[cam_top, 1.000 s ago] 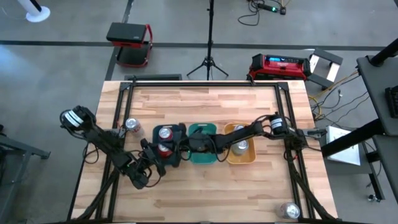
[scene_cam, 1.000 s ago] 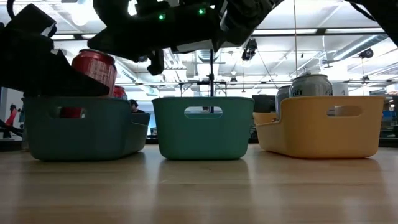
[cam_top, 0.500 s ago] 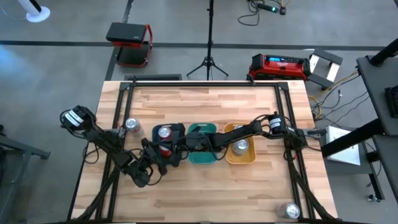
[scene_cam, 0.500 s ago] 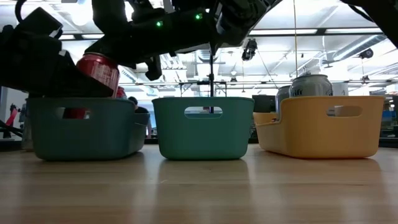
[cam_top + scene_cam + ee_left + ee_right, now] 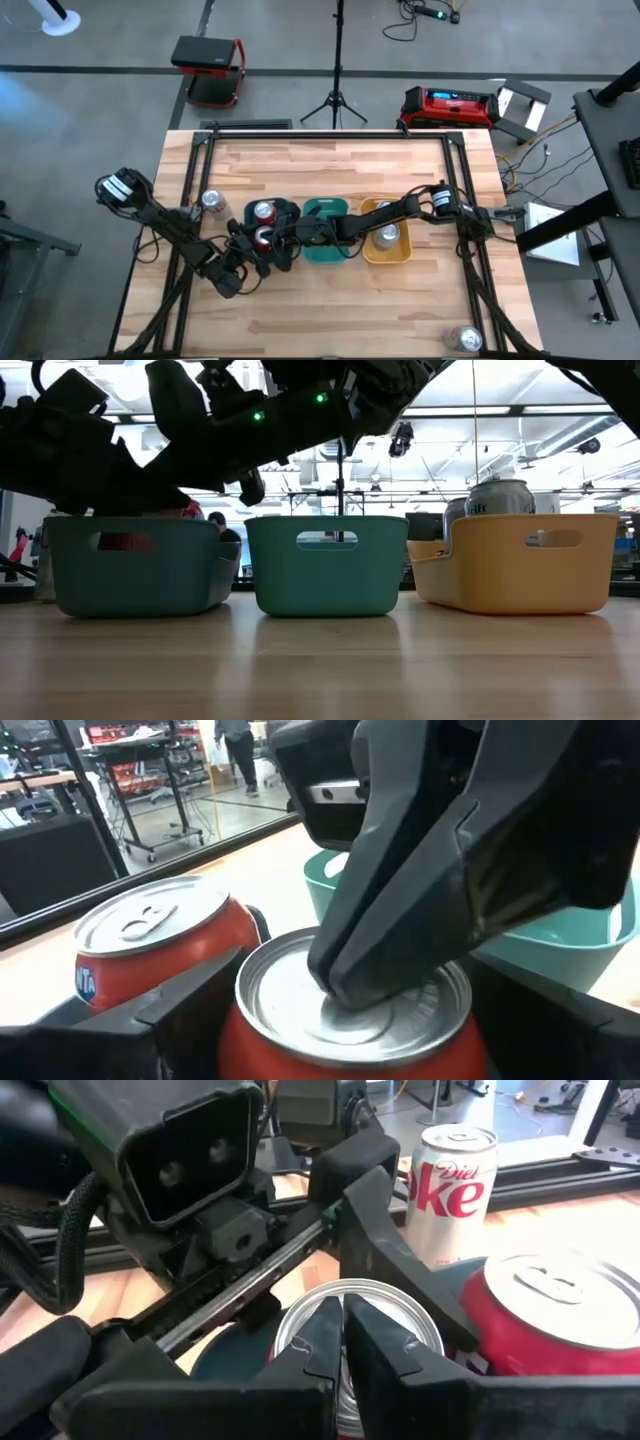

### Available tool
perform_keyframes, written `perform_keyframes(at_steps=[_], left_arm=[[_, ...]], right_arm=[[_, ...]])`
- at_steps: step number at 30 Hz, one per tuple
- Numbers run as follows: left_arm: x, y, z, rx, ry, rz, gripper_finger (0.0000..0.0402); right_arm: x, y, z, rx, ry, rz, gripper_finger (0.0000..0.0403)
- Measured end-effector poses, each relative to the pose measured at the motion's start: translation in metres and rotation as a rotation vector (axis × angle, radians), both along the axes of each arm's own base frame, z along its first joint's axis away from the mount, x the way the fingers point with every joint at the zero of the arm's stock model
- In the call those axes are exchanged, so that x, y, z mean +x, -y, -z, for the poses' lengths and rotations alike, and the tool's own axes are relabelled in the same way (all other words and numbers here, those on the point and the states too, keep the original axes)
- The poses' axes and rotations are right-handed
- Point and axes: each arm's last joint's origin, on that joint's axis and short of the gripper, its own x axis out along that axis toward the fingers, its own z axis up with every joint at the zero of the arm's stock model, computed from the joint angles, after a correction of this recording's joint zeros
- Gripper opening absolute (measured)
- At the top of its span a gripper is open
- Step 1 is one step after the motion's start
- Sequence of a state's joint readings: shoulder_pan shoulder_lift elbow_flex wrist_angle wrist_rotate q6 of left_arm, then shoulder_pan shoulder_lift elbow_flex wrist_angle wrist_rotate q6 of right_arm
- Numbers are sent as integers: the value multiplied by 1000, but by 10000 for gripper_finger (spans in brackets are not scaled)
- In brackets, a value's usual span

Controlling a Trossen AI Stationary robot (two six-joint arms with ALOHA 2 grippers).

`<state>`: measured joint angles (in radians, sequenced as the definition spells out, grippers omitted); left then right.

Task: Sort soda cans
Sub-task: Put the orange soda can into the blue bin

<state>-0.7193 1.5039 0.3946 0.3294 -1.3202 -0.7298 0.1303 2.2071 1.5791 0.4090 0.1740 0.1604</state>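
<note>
Two red soda cans stand in the dark teal tray at the left of the row of trays. The far one stands free on its base. The near one stands upright between the fingers of my left gripper, which is shut on it. My right gripper, reaching in from the right across the trays, is shut with its tips on that can's silver top. A silver Diet Coke can stands on the table left of the tray. My left gripper pinches the near red can by its sides just below the rim, one finger on either side, coming level from the table's near left. The can is upright, down inside the dark teal tray. My right gripper presses its shut fingertips on the can's silver top, near the middle, slanting down from the table's right.
A lighter teal tray stands in the middle and an orange tray at the right, with silver cans in it. Another can lies near the table's near right corner. Black frame rails run along the table's edges.
The near red can has gone down from above the dark teal tray's rim into the tray, held by my left gripper, which has lowered with it. My right gripper has moved toward the table's left and down onto the can's top.
</note>
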Motion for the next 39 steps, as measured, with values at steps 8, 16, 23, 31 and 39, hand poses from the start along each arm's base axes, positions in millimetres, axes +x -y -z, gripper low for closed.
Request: perform_keyframes(at_steps=[8, 16, 23, 31, 39], left_arm=[[-1, -1, -13, 7, 8, 12, 340], [-6, -5, -32, 13, 21, 27, 340], [-14, -11, -60, 5, 34, 90, 340], [-34, -24, -78, -134, -81, 278, 340], [-51, -30, -122, -371, -435, 335, 339]], right_arm=[[0, 0, -6, -19, 8, -5, 12], [6, -3, -23, -51, 57, -10, 12], [3, -13, -60, -132, 121, -31, 12], [-40, -38, -133, -296, 80, 59, 12], [-88, -63, -165, -329, -7, 124, 12]])
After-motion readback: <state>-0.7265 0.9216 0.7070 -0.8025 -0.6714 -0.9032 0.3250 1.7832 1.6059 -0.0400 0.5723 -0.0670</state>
